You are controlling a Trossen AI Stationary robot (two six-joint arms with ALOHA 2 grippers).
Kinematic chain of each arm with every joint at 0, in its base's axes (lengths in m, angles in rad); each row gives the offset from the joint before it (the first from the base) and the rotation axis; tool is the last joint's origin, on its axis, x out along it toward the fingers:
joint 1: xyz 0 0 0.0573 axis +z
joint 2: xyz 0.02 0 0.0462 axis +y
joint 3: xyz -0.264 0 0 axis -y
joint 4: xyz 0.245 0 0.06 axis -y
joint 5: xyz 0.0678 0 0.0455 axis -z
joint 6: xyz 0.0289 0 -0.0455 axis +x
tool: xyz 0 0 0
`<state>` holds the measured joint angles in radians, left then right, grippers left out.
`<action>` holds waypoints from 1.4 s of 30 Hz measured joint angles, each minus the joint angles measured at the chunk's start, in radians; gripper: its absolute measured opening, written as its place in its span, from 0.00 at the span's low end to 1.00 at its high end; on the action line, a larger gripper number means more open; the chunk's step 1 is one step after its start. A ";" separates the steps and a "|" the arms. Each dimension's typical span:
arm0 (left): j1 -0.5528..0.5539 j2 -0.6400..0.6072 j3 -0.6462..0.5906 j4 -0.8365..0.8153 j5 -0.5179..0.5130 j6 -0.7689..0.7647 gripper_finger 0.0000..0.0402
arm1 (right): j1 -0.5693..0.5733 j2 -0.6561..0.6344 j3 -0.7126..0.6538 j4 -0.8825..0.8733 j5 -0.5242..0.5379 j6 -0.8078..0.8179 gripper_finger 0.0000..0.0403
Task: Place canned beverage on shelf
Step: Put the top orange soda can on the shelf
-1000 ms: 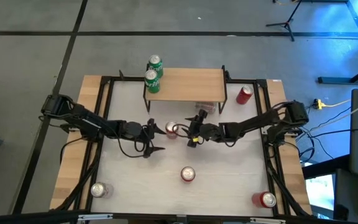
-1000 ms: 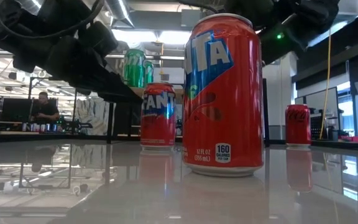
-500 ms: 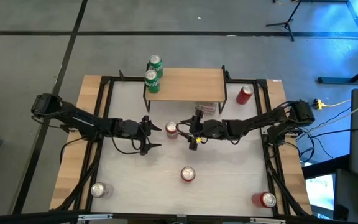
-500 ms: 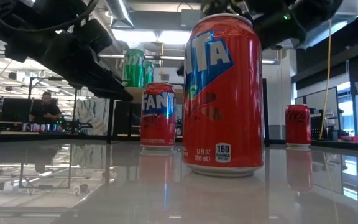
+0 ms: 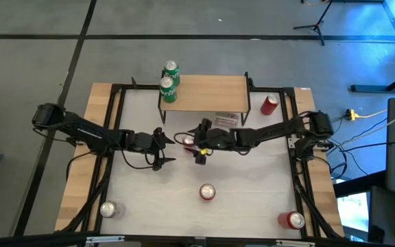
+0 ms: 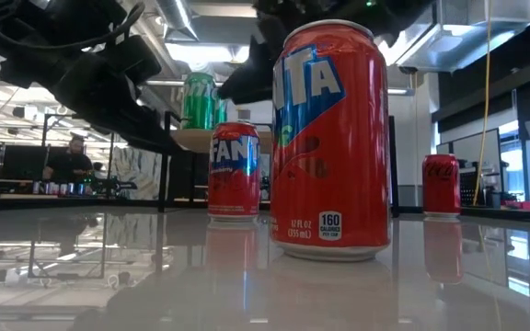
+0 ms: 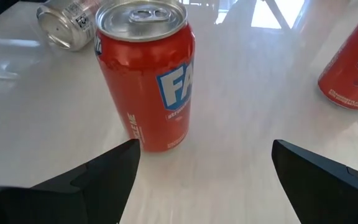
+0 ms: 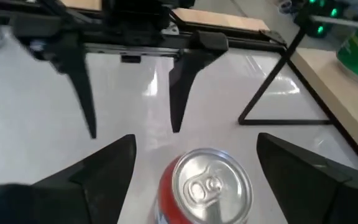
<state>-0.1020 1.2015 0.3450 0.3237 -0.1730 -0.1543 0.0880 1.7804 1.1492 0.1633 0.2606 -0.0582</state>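
A red Fanta can (image 5: 186, 140) stands upright on the white table in front of the shelf (image 5: 211, 92), a light-wood board on black legs. Two green cans (image 5: 168, 89) stand on the shelf's left end. My right gripper (image 5: 197, 145) is open just right of the red can; in the right wrist view (image 8: 196, 140) its fingers stand on either side of the can's top (image 8: 207, 183). My left gripper (image 5: 166, 149) is open a little left of the can, which shows in the left wrist view (image 7: 145, 74) ahead of the gripper (image 7: 205, 144).
Another red can (image 5: 206, 192) stands mid-table, close in the low view (image 6: 331, 138). A cola can (image 5: 270, 104) stands right of the shelf. A red can (image 5: 295, 219) is near right, a silver can (image 5: 108, 209) near left. A can lies under the shelf (image 5: 226, 120).
My right gripper has gone toward the table's left edge, up to the red Fanta can, staying open. My left gripper has drawn back a little toward the left edge. The can has stayed where it was.
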 joint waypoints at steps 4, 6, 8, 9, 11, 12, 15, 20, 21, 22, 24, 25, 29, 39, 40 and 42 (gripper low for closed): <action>-0.004 0.000 0.000 -0.002 0.000 0.003 0.88 | -0.021 0.026 0.016 -0.032 0.007 0.055 0.83; -0.008 0.000 0.000 -0.002 -0.001 0.003 0.88 | -0.031 0.040 0.016 -0.034 -0.001 0.077 0.83; -0.011 0.000 0.000 -0.001 -0.001 0.003 0.88 | -0.038 0.049 0.016 -0.034 -0.033 0.082 0.83; -0.013 0.000 0.000 -0.001 -0.001 0.003 0.88 | -0.039 0.052 0.016 -0.033 -0.054 0.087 0.83; -0.013 0.000 0.000 -0.001 -0.001 0.003 0.88 | -0.039 0.061 0.016 -0.032 -0.070 0.088 0.83; -0.012 0.000 0.000 0.000 -0.001 0.003 0.88 | -0.037 0.066 0.017 -0.028 -0.066 0.086 0.83; -0.013 0.000 0.000 0.002 -0.002 0.004 0.88 | -0.037 0.068 0.018 -0.035 -0.043 0.084 0.83; -0.015 0.000 0.000 0.008 -0.002 0.004 0.88 | -0.038 0.080 0.019 -0.028 -0.029 0.074 0.83; -0.015 0.000 0.000 0.008 -0.002 0.004 0.88 | -0.038 0.080 0.019 -0.029 -0.025 0.074 0.83; -0.015 0.001 0.000 0.007 -0.001 0.004 0.88 | -0.038 0.080 0.019 -0.030 -0.025 0.074 0.83; -0.015 0.000 0.000 0.008 -0.001 0.004 0.88 | -0.037 0.076 0.019 -0.033 -0.018 0.074 0.83; -0.015 0.001 0.000 0.008 -0.001 0.004 0.88 | -0.037 0.070 0.018 -0.036 -0.017 0.074 0.83; -0.015 0.001 0.000 0.007 0.000 0.004 0.88 | -0.037 0.044 0.016 -0.044 -0.015 0.059 0.83; -0.015 0.001 0.000 0.008 0.003 0.004 0.88 | -0.036 -0.011 0.016 -0.049 0.011 0.070 0.83; -0.015 0.001 0.000 0.008 0.003 0.004 0.88 | -0.036 -0.011 0.016 -0.050 0.017 0.072 0.83; -0.015 0.001 0.000 0.008 0.003 0.004 0.88 | -0.036 -0.011 0.016 -0.053 0.016 0.076 0.83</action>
<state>-0.1169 1.2022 0.3447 0.3313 -0.1703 -0.1505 0.0517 1.7691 1.1648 0.1103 0.2767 0.0174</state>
